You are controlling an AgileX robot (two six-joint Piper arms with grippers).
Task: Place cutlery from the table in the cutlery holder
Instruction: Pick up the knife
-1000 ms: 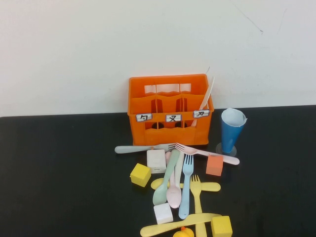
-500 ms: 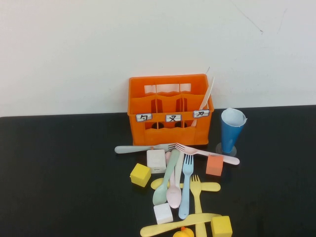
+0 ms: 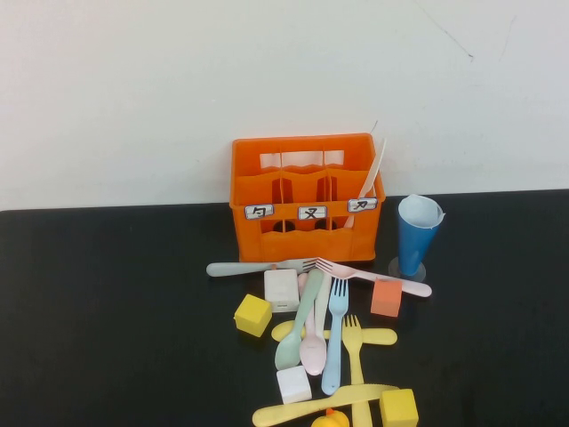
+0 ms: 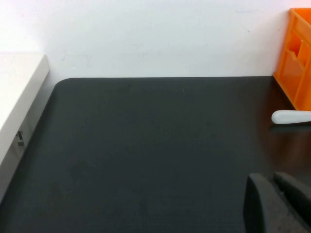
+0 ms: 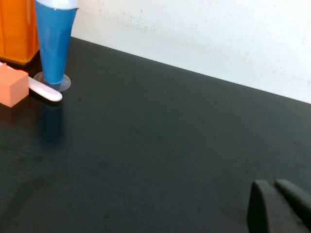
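On the black bench [image 3: 107, 320], nearest the front edge, a yellow knife [image 3: 311, 405] lies crosswise among a yellow cube [image 3: 399, 407], a white cube [image 3: 293, 384] and the head of a duck toy [image 3: 329, 420]. Just behind them, a yellow fork [image 3: 355, 351], light blue fork [image 3: 335, 342], pink spoon [image 3: 315, 342] and mint spoon [image 3: 298, 329] lie fanned together, overlapping, likely spilled as clutter to be sorted. Farther back, a pale fork [image 3: 253, 267] and a pink fork [image 3: 373, 277] lie across the front of the orange cutlery holder [image 3: 305, 200], which stands at the bench's far edge against the wall, already holding one white utensil [image 3: 373, 173] leaning in its right compartment. A blue conical cup [image 3: 416, 233] stands just beside the holder.

Neither arm enters the overhead view. The left claw [image 4: 277, 204] hovers near the bench's left side, its fingers pressed narrowly together and holding nothing; the right claw [image 5: 279, 206], over the bench's right side, appears likewise closed and empty. Nearly all the cutlery remains on the bench.
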